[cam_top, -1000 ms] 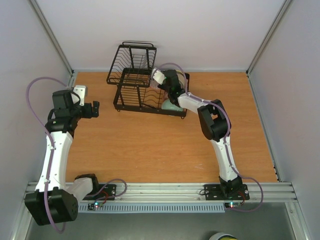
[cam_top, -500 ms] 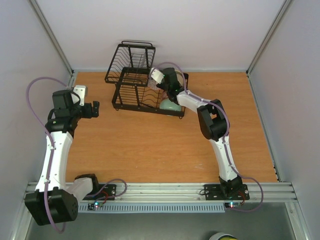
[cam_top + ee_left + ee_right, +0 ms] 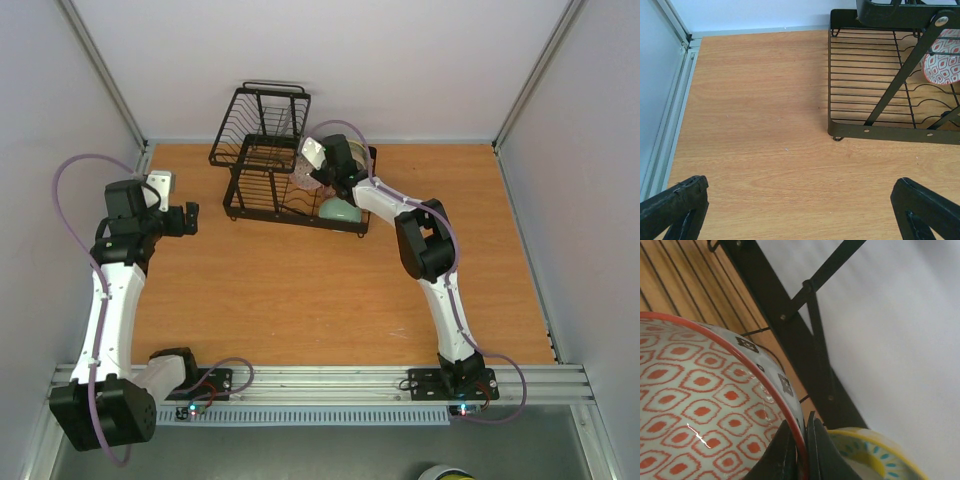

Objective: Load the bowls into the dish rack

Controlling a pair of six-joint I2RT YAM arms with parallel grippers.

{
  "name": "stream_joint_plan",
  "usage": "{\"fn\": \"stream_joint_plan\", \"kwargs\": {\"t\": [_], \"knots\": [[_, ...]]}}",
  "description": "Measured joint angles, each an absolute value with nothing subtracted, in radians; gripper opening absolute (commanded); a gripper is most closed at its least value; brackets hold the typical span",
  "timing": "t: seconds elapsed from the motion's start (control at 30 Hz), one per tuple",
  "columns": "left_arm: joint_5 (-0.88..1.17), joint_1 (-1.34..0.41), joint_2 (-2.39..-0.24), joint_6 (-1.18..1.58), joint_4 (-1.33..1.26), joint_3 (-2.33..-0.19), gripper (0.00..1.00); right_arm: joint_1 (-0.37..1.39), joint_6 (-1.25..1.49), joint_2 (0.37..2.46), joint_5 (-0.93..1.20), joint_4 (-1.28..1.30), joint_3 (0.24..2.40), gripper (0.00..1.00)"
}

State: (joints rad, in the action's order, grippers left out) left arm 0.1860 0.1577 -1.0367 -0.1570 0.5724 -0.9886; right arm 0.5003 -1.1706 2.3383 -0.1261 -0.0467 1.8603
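Two black fingers of the right gripper (image 3: 801, 444) pinch the rim of the red-and-white patterned ceramic bowl (image 3: 700, 400), held inside the black wire dish rack (image 3: 262, 175) just beside a cream, yellow-centred bowl (image 3: 867, 452). A mint green bowl (image 3: 340, 211) sits at the rack's near right. The left gripper (image 3: 800, 210), jaws spread, hovers left of the rack, apart from it.

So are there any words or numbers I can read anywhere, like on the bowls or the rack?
None: no words, numbers or brand names can be read in any view.
The red-and-white bowl carries only a pattern; the small black squares by its rim are shapes, not letters.
The dish rack is plain black wire with no label.
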Motion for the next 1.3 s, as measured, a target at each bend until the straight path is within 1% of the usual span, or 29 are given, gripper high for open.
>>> {"fn": "stream_joint_plan", "kwargs": {"t": [0.37, 0.7, 1.07, 1.3], "knots": [[0.186, 0.158, -1.037, -0.157, 0.572, -0.989, 0.99, 0.504, -1.034, 2.327, -0.067, 0.039, 1.860, 0.01], [0.186, 0.158, -1.036, -0.157, 0.572, -0.989, 0.99, 0.503, -0.905, 2.264, 0.001, 0.152, 1.863, 0.01], [0.186, 0.158, -1.034, -0.157, 0.573, -0.989, 0.99, 0.510, -0.803, 2.252, -0.006, 0.263, 1.909, 0.01], [0.186, 0.158, -1.033, -0.157, 0.572, -0.989, 0.99, 0.519, -0.794, 2.252, -0.034, 0.302, 1.922, 0.01]]}}
